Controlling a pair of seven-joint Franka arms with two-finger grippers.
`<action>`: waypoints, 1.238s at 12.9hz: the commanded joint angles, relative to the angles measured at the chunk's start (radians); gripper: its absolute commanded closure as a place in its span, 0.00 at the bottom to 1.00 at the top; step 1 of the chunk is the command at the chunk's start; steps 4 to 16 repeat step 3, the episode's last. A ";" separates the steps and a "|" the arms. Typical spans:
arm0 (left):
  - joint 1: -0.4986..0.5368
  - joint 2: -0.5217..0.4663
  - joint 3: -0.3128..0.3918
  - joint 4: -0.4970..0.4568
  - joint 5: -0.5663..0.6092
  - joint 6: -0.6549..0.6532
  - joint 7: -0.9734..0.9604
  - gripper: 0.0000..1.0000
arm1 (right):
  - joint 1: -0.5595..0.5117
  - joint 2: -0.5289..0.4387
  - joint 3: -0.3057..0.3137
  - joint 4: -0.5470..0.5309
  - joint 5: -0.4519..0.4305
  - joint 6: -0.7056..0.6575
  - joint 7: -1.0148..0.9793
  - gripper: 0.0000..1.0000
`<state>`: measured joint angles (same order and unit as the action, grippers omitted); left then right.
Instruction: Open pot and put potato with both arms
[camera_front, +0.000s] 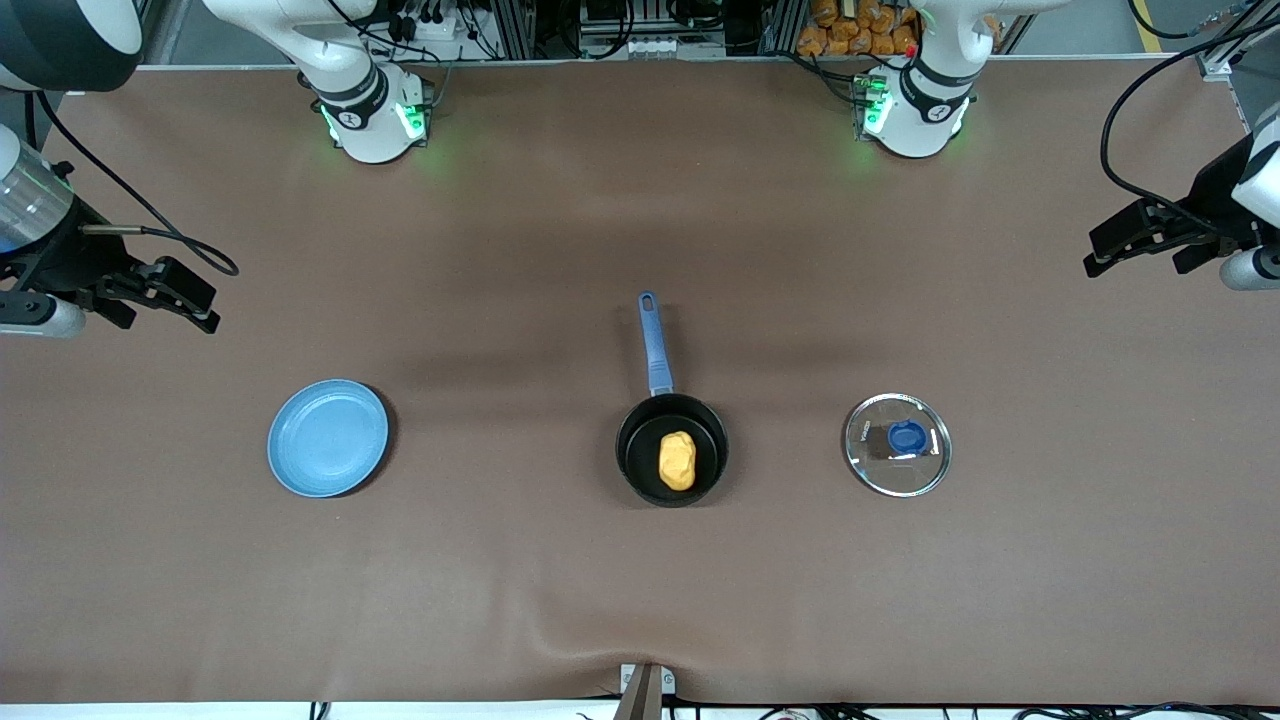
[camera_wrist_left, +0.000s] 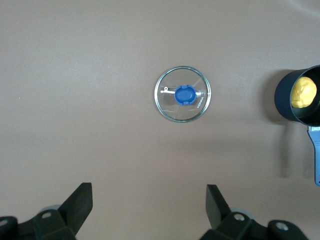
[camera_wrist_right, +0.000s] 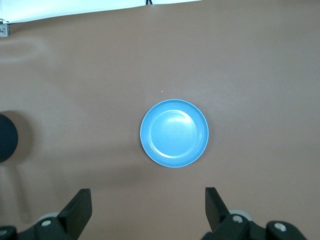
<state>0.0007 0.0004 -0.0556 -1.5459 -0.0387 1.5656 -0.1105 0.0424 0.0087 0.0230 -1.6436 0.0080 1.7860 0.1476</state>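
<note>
The black pot (camera_front: 640, 452) with a long blue handle stands at the table's middle, uncovered. The yellow-orange potato (camera_front: 677, 461) lies inside it. Pot and potato also show at the edge of the left wrist view (camera_wrist_left: 304, 94). The glass lid (camera_front: 897, 444) with a blue knob lies flat on the table beside the pot, toward the left arm's end; it also shows in the left wrist view (camera_wrist_left: 183, 94). My left gripper (camera_front: 1140, 250) is open and empty, up in the air at its end of the table. My right gripper (camera_front: 165, 300) is open and empty, raised at its own end.
A flat light-blue plate (camera_front: 328, 437) lies empty beside the pot toward the right arm's end; it also shows in the right wrist view (camera_wrist_right: 174, 133). A metal bracket (camera_front: 645, 685) sits at the table's front edge.
</note>
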 joint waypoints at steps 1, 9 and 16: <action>-0.001 -0.023 -0.004 -0.016 0.016 0.007 -0.003 0.00 | -0.022 -0.032 0.018 -0.033 -0.022 0.006 0.006 0.00; -0.001 -0.023 -0.004 -0.016 0.016 0.007 -0.003 0.00 | -0.027 -0.032 0.015 -0.033 -0.022 0.006 0.001 0.00; -0.001 -0.023 -0.004 -0.016 0.016 0.007 -0.003 0.00 | -0.027 -0.032 0.015 -0.033 -0.022 0.006 0.001 0.00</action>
